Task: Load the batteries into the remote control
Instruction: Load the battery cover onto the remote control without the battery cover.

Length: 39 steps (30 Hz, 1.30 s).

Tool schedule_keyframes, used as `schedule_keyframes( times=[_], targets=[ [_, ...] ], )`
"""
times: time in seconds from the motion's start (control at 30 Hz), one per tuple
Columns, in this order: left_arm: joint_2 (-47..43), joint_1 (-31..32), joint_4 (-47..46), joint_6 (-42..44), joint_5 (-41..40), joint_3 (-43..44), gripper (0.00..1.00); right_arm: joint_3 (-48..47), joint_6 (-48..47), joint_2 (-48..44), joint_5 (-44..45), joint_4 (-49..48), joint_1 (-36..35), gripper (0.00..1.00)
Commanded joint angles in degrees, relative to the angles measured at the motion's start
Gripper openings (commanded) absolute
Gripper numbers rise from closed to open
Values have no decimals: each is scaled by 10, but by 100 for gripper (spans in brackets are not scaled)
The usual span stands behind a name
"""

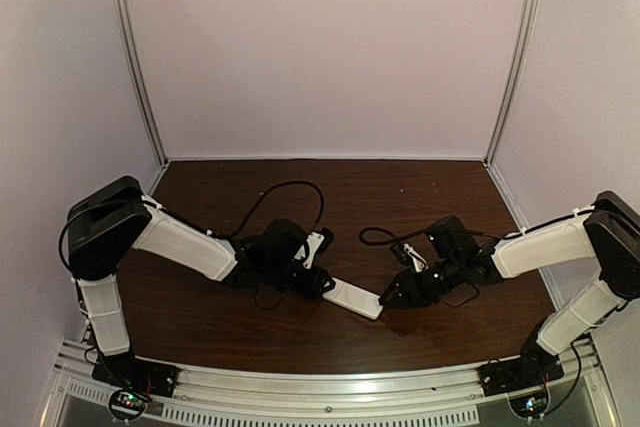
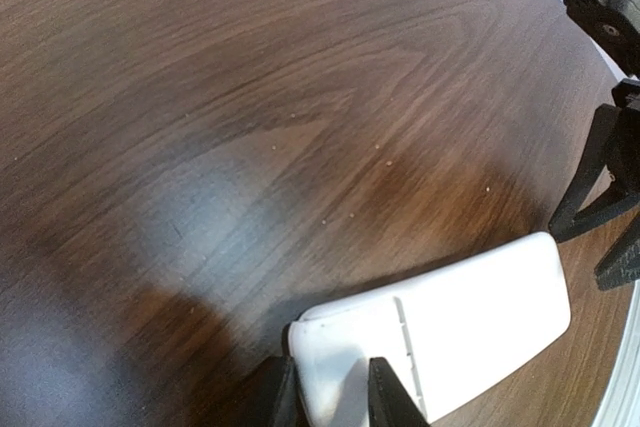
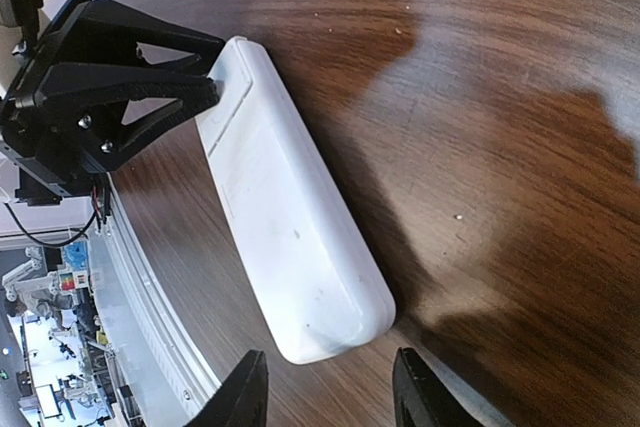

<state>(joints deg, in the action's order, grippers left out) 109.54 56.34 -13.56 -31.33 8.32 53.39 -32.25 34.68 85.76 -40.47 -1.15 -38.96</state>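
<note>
while your left gripper [image 2: 335, 387] clamps the left end of the remote control [image 1: 352, 297], back upward, near the front middle of the table [image 1: 300, 187], your right gripper [image 3: 328, 372] stands open just off its right end; close squarely there. no batteries show beyond.

Overhead; wrist close-ups of remote control [image 2: 470, 322]

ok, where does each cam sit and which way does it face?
Top: above and behind the robot, looking down on the table; left arm and right arm show, left gripper and right gripper at the remote's ends.
Left wrist: low, faces along the remote toward the right gripper; own fingers at bottom.
Right wrist: faces back along the remote to the left gripper; own fingers at bottom.
Shared: all see the remote.
</note>
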Motion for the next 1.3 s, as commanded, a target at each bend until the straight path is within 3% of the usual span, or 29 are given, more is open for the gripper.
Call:
schedule_keyframes(
  times=[0.0,0.77,1.27],
  targets=[
    [13,10,27,3,-7,2,25,13,-3,-4,6,5,-6,43],
    [23,29,14,-14,12,-3,15,24,47,56,-1,-93,-34,25],
    [42,49,-17,-37,76,-19,12,12,54,80,-1,-117,-34,21]
  ],
)
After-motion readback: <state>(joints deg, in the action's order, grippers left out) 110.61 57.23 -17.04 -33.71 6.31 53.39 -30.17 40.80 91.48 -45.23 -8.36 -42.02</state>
